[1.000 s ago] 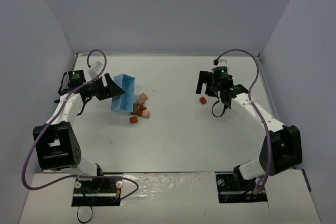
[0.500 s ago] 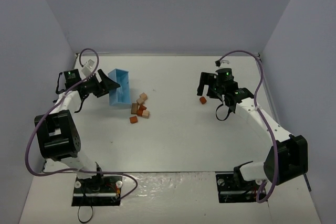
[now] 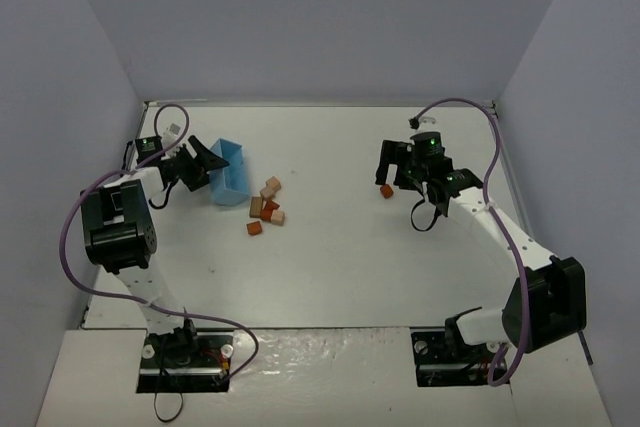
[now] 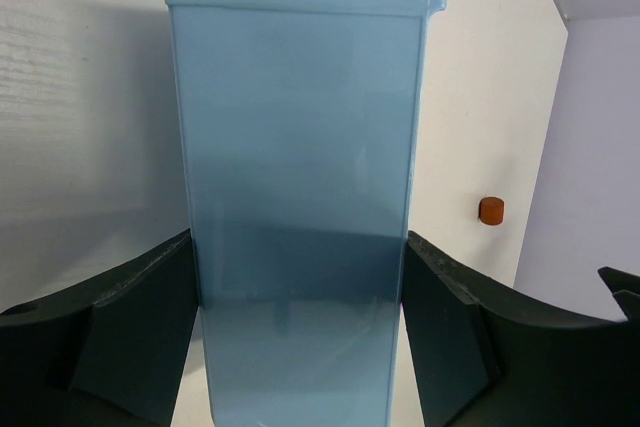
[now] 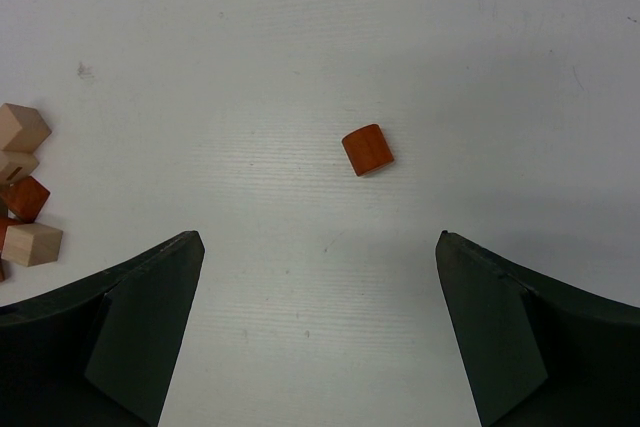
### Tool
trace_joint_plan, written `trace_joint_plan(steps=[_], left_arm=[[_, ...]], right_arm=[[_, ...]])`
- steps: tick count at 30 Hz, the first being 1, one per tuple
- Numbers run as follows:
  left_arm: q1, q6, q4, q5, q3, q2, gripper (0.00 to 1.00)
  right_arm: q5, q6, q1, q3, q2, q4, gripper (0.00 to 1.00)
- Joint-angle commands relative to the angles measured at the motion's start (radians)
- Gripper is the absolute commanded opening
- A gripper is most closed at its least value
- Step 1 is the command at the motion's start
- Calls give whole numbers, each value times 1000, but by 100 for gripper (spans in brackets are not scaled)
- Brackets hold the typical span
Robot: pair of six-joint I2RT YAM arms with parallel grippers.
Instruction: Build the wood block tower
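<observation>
Roughly near-to-far, loose wood blocks (image 3: 268,208)

**Three cameras over one counter**

The top view looks down from high behind the arm bases and takes in the whole counter (image 3: 340,267). The left wrist view is very close: the light-blue box (image 4: 300,147) inside the left gripper (image 4: 300,237) fills it. The right wrist view looks down past the right gripper (image 5: 320,237). With the top view it shares the lone reddish-brown block (image 5: 367,149) ahead of that gripper and the block group (image 5: 25,197) at its left.
</observation>
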Motion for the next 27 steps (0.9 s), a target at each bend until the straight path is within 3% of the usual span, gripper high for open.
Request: trace_joint_plan(steps=[1, 3, 9, 10, 17, 20, 22, 27], left_arm=[[10, 7, -5, -113, 33, -29, 49], [11, 53, -110, -180, 35, -41, 63], [24, 125, -297, -352, 47, -94, 81], [26, 133, -322, -378, 56, -105, 90], [18, 248, -508, -566, 161, -180, 94], [-8, 267, -534, -603, 172, -201, 93], [-33, 284, -547, -645, 182, -196, 87], [-76, 288, -571, -690, 234, -129, 49]], right_arm=[[-4, -7, -5, 14, -30, 25, 100], [-4, -7, -5, 9, -34, 23, 100], [-4, -11, -5, -2, -48, 24, 100], [-4, -14, -5, -2, -48, 24, 100], [-31, -17, -5, -9, -60, 24, 100], [-29, -19, -5, -13, -66, 24, 100], [-29, -19, -5, -14, -68, 22, 100], [-28, -18, -5, -14, -71, 22, 100]])
